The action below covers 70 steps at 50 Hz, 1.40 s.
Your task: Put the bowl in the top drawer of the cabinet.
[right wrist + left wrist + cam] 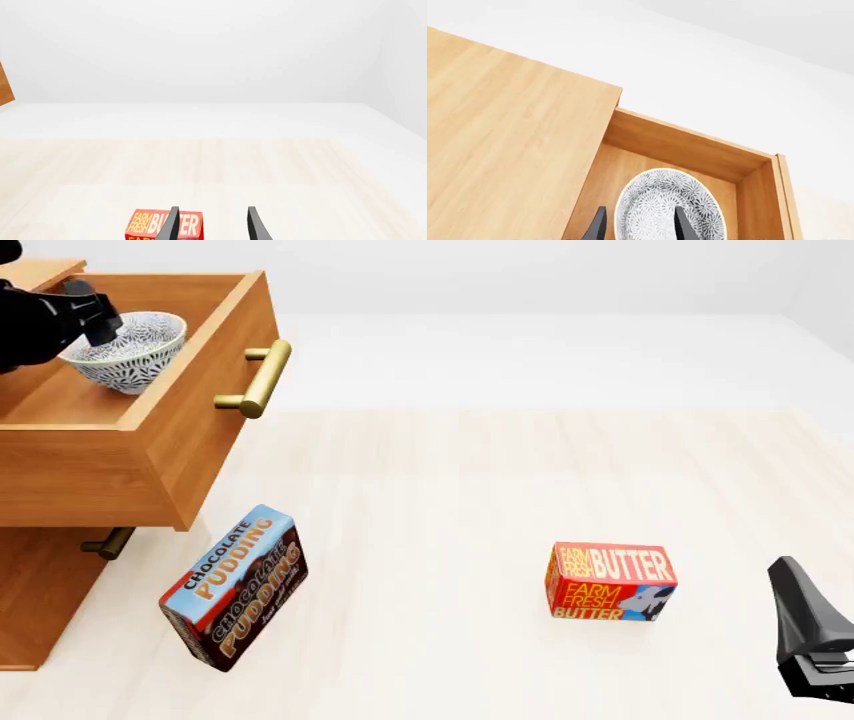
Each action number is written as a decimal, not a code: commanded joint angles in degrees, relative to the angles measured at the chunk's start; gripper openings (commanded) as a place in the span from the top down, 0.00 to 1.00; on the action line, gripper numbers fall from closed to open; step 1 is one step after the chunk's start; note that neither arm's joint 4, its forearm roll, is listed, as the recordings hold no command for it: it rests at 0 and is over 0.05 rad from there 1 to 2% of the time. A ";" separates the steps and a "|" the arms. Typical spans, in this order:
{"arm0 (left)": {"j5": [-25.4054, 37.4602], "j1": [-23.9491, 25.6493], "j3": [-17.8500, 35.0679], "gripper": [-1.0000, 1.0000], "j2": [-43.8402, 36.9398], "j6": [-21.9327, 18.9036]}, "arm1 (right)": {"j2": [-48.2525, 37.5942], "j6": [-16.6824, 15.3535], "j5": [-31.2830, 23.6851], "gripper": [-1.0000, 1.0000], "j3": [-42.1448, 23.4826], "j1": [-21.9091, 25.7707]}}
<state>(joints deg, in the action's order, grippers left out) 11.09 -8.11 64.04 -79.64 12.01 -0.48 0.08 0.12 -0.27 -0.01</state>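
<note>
The speckled bowl [130, 352] sits tilted inside the pulled-out top drawer [94, 475] of the cabinet [38, 600]. My left gripper [102, 324] is at the bowl's far left rim. In the left wrist view the bowl [657, 200] shows its inside, and the left gripper [640, 227] stands open across the rim, one finger inside and one outside. I cannot tell whether the bowl touches the drawer floor. The drawer's inner walls [687, 145] surround it. My right gripper [801, 605] is open at the table's near right, empty.
A chocolate pudding box [234, 585] stands tilted just in front of the cabinet, below the drawer's brass handle [260, 380]. A red butter box [609, 582] lies between it and the right gripper [212, 225]. The lower drawer's handle [107, 542] pokes out under the open drawer.
</note>
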 commanded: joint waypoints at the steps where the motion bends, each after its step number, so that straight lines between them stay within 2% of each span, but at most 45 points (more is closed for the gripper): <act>1: 0.12 -1.34 -0.78 0.00 2.25 -0.20 | 0.05 -0.04 -0.01 0.00 0.03 0.01; 31: 2.08 1.33 -3.25 0.00 11.50 -1.17 | 0.04 0.00 -0.01 0.00 0.03 -0.01; 70: 3.18 6.32 -9.36 0.00 20.17 -4.32 | 0.04 0.00 -0.01 0.00 0.03 0.00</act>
<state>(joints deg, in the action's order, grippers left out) 14.32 -2.93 56.47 -61.53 8.06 -0.49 0.08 0.12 -0.27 -0.01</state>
